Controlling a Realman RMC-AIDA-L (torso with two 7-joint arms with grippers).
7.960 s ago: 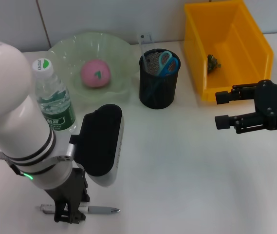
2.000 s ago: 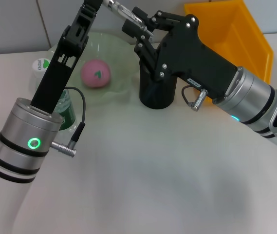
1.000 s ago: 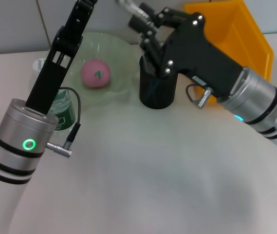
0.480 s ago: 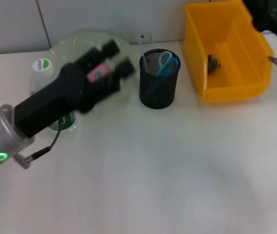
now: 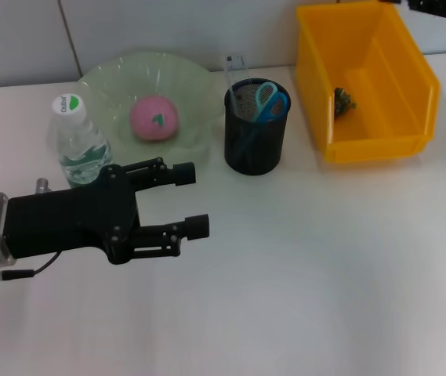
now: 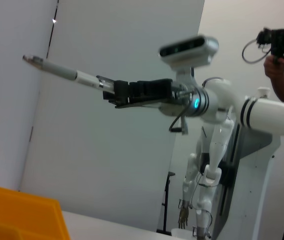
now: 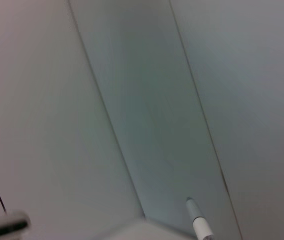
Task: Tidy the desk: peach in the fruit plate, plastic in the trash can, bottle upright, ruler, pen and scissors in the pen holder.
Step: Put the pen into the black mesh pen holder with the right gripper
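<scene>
Right gripper: the right gripper (image 6: pixel 111 90) is raised high in the air, well above the worktop (image 5: pixel 324 274), and is closed on the pen (image 6: pixel 64 73).
Pen: it juts out past the fingertips, its long axis in line with the gripper. By the left wrist view it lies nearer level than upright.
Pen holder: the pen holder (image 5: pixel 256 149) is well below the right gripper and towards the robot's left of it. The right arm shows only as a dark part at the head view's far right corner. The mouth of the holder faces up, with the scissors (image 5: pixel 269 99) and the ruler (image 5: pixel 230 69) already standing in it.
Key relation: the pen probably has to be tipped end-down and lowered into the free part of the mouth, beside the scissors handles.
Left gripper: the left gripper (image 5: pixel 192 200) is wide open and holds nothing. It hovers well above the worktop and is nearer the holder, which lies ahead of its fingertips and a little to the right.
Rest of task: the peach (image 5: pixel 154 117) is in the fruit plate (image 5: pixel 101 78), the bottle (image 5: pixel 80 145) is upright and the plastic (image 5: pixel 342 100) is in the trash can (image 5: pixel 379 149).
</scene>
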